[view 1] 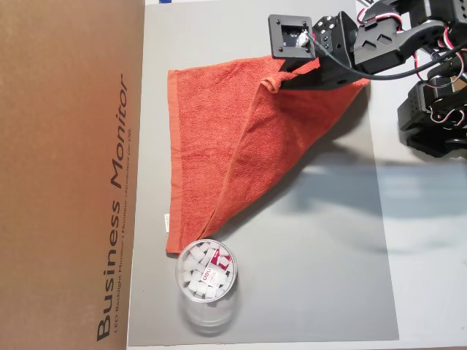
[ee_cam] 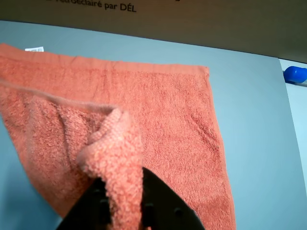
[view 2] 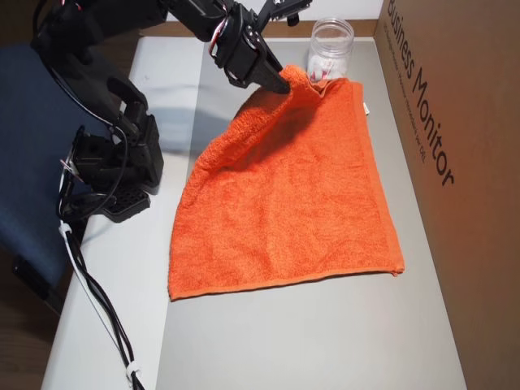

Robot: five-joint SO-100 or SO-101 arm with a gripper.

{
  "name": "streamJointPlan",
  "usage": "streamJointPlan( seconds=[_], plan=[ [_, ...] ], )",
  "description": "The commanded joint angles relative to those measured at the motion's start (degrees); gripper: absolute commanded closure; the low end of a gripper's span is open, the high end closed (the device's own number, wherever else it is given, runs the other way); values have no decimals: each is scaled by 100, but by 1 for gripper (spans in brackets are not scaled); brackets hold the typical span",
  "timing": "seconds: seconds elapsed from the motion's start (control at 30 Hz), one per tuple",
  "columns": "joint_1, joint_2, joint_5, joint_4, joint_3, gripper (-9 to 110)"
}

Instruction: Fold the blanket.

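At 1 o'clock in an overhead view, the gripper (view 1: 281, 79) is clamped on one corner of the blanket (view 1: 219, 131); wrist view shows the black fingers (ee_cam: 158, 201) closed w/ a bunched wad of terry cloth pinched between them, at 6 o'clock. Held corner is lifted and drawn over the rest, so a diagonal fold runs from the gripper toward 7 o'clock; rest of blanket lies flat on the grey mat (view 1: 321, 262). In an overhead view the blanket (view 2: 284, 195) spreads across frame centre, gripper (view 2: 286, 84) at its 12 o'clock corner. Small white tag (view 1: 165, 219) sits on the hem at 8 o'clock. Clear plastic cup (view 1: 206, 281), holding white pieces, stands at 6 o'clock, touching or just beside the blanket's lower corner; cannot tell which. Brown cardboard box (view 1: 69, 175) lies along the mat's 9 o'clock side, close to the hem. Blue object (ee_cam: 295, 74) at 3 o'clock in wrist view, off the mat, too cropped to ID.
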Motion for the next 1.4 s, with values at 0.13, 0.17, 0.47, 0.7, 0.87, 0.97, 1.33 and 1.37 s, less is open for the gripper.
streamJointPlan(
  seconds=[0.13, 0.17, 0.47, 0.7, 0.87, 0.97, 1.33, 1.37],
  plan=[
    [35, -642, -35, -589, -747, 101],
    [35, -782, -35, -659, -861, 101],
    [272, -1925, -35, -844, -1890, 101],
    [791, -2505, -35, -844, -2364, 101],
    [1046, -2900, -35, -844, -2795, 102],
    [1107, -3138, -35, -844, -3094, 102],
    [1204, -4096, -35, -844, -4096, 101],
    [1213, -4175, -35, -844, -4166, 101]
  ],
)
